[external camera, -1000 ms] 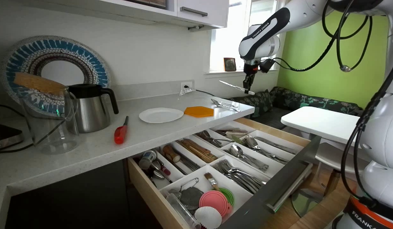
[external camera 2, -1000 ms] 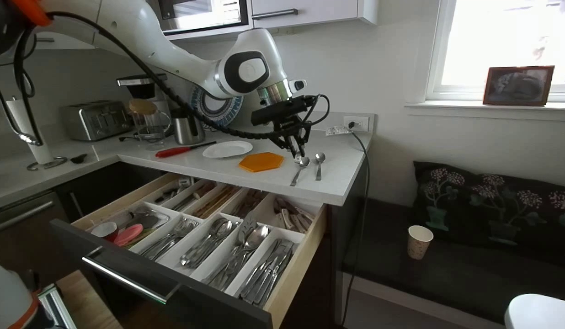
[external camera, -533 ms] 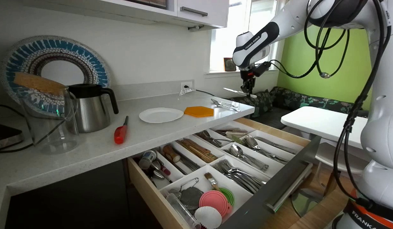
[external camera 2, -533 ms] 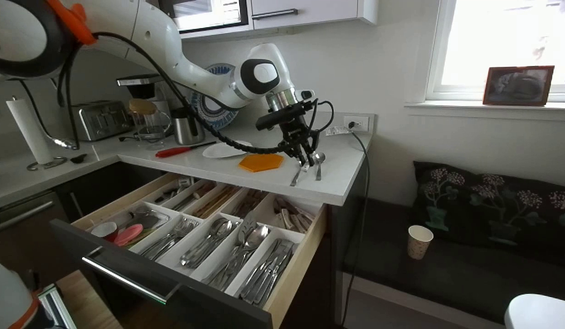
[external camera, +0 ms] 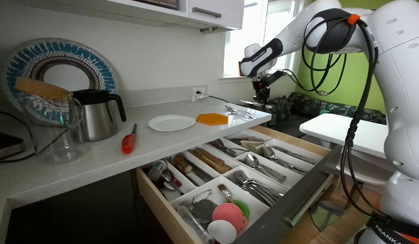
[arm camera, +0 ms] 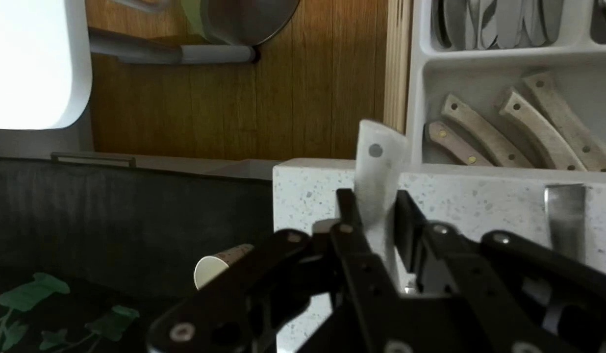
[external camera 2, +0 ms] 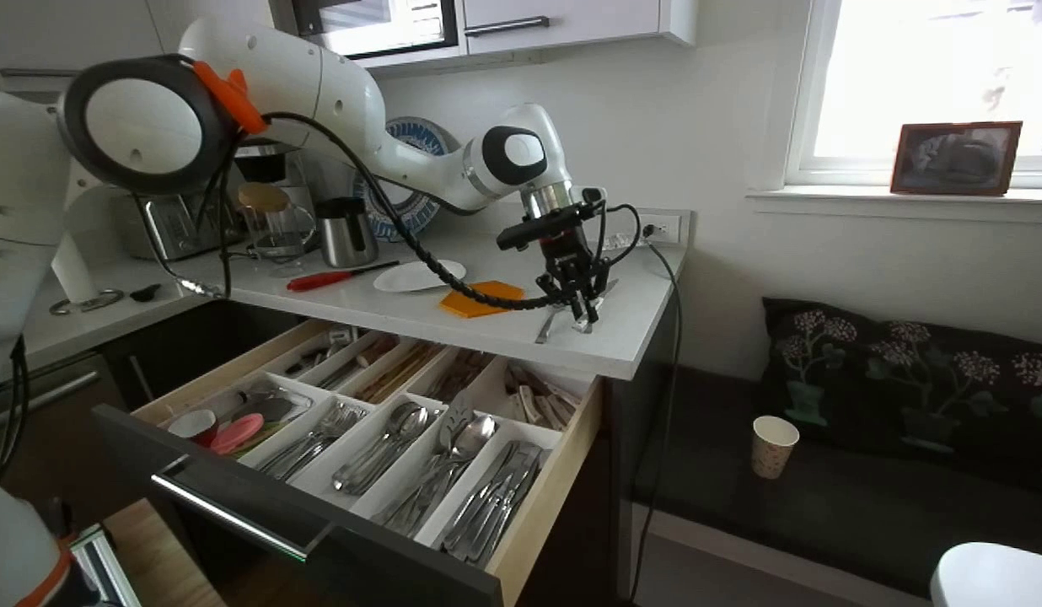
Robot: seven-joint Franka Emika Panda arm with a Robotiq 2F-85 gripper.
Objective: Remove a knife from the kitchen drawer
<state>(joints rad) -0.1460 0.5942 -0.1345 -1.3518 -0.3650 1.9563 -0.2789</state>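
You've got gripper [arm camera: 374, 196] over corner of the counter [external camera: 155, 140], pinching knife [arm camera: 378, 157] by its pale handle w/ rivet showing. Drawer [external camera 2: 548, 480] is open below counter, w/ more riveted handles [arm camera: 487, 130] inside, close to counter's edge. On the counter: white plate [external camera: 172, 122], orange hexagon [external camera: 212, 119] nxt to it, spoon [external camera: 231, 109] nr that corner. Paper cup [external camera 2: 773, 448] on dark bench [external camera 2: 698, 480], past counter's end.

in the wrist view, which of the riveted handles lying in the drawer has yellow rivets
The pinkish handle nearest the drawer's light-wood side: its rivets look yellow, while those on the other handles look dark.
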